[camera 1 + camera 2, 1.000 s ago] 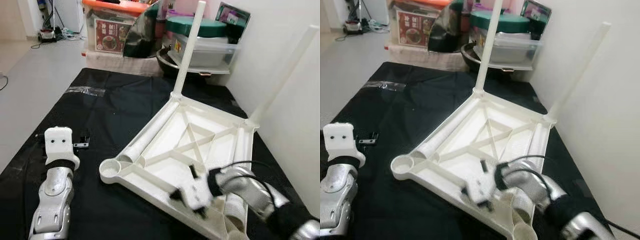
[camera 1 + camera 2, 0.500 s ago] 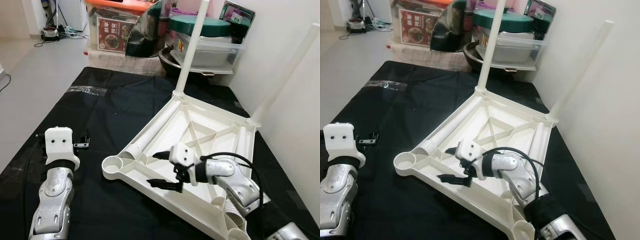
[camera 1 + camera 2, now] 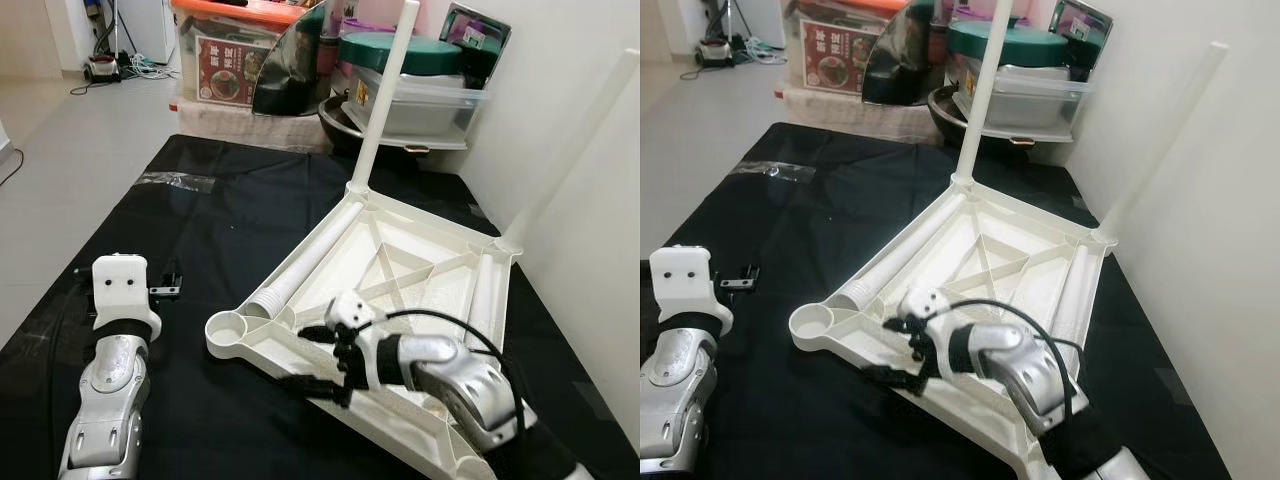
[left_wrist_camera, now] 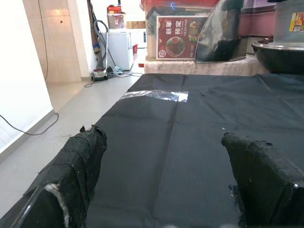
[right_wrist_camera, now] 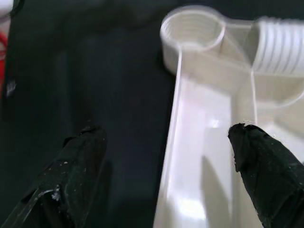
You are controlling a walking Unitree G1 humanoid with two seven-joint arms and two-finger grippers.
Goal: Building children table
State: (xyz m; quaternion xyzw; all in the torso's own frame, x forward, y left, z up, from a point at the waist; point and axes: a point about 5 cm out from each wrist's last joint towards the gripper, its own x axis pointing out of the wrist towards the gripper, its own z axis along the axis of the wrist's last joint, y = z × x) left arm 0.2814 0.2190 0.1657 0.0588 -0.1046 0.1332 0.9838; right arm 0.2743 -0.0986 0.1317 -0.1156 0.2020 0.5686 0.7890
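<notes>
White ribbed plastic tabletop (image 3: 400, 290) lies upside down on black cloth (image 3: 230, 215), two legs fitted. I see right gripper (image 3: 318, 358) spread wide, straddling near rim. Looks light, stiff, slick; I'd pinch rim rib. Left gripper (image 4: 166, 190) wide open, idle.

Two head eyes, high up, looking forward and down at the black mat (image 3: 230, 210) and the upside-down white table top (image 3: 400, 290), with the right eye set a little to the side, so both show the same scene. Left wrist camera low and close to the mat, facing along it toward the storage boxes (image 4: 190, 28) by the wall, also seen far off from the head. Right wrist camera very near, looking down past its black fingers (image 5: 71, 166) at the table top's round corner socket (image 5: 192, 31)
</notes>
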